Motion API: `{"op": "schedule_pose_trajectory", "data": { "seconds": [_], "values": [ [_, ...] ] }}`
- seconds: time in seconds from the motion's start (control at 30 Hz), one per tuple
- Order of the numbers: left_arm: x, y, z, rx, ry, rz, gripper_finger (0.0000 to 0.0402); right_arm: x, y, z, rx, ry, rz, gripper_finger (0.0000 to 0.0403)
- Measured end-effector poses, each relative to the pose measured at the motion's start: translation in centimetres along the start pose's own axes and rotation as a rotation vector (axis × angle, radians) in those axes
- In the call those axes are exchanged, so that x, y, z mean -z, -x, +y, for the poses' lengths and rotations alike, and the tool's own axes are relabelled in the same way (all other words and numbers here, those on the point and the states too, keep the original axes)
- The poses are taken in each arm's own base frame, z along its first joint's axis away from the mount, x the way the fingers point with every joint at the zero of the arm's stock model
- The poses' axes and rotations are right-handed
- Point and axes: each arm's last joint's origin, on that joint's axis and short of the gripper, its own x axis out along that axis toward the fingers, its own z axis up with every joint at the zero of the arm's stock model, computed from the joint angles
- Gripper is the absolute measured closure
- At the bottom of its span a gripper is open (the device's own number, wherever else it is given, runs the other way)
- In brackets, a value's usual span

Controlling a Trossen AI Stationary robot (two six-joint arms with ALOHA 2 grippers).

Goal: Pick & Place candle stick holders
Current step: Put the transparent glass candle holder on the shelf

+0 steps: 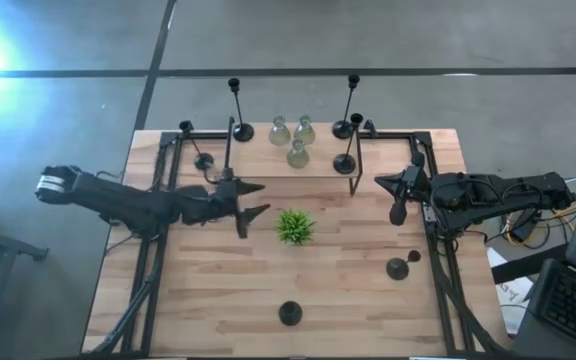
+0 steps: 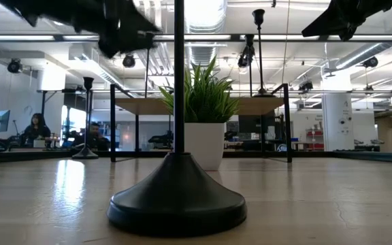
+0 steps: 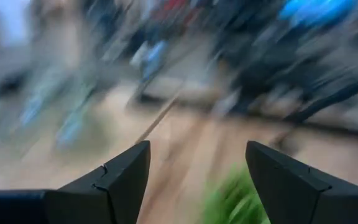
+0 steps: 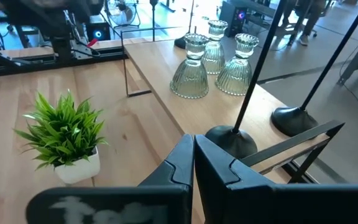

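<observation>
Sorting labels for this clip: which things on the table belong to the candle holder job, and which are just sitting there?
Job:
- black candle stick holders on the raised shelf and on the table
- glass holders, three on the shelf
- left tool, open, empty
- right tool, shut, empty

Just there:
- green plant
- shelf frame

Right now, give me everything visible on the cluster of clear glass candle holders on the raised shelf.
The three glass candle holders are clear ribbed glass, each with a flared bell-shaped base, a pinched neck and a small fluted cup on top. All three stand upright in a tight triangle at the middle of the raised wooden shelf along the table's far side, close together or touching. Black metal candle stick holders stand on either side. No claw touches them.
</observation>
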Motion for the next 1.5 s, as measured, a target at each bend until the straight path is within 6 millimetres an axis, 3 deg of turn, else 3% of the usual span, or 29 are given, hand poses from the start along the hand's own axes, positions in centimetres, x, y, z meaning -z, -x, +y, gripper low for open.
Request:
{"op": "schedule_pose_trajectory", "data": {
  "seconds": [0.1,0.2,0.4,0.63,0.8,1.13,1.5],
  "values": [
    [-0.2,-0.4,0.3,0.11,-0.013,-0.15,0.0137,0.0,0.0,0.0,-0.001,0.0,0.0,0.0394],
    [-0.1,-1.6,1.1,0.106,-0.026,-0.136,0.0146,0.0,0.0,0.0,-0.001,-0.001,-0.002,0.0394],
    [-1.0,-6.1,0.9,0.202,-0.091,-0.098,0.0163,0.0,0.0,0.0,-0.002,-0.003,-0.004,0.0394],
    [-1.0,-12.1,1.3,0.061,-0.158,-0.061,0.0185,0.0,0.0,0.0,-0.004,-0.001,-0.001,0.0394],
    [-0.7,-15.0,1.4,-0.019,-0.157,-0.047,0.0237,0.0,0.0,0.0,-0.002,0.002,0.005,0.0394],
    [-0.7,-15.9,1.9,-0.206,-0.122,-0.068,0.0392,0.3,0.0,-0.1,0.002,0.018,0.029,0.0394],
    [-0.2,-16.4,3.1,-0.255,-0.067,-0.07,0.0399,0.3,0.0,0.0,0.001,0.017,0.027,0.0394]
  ]
}}
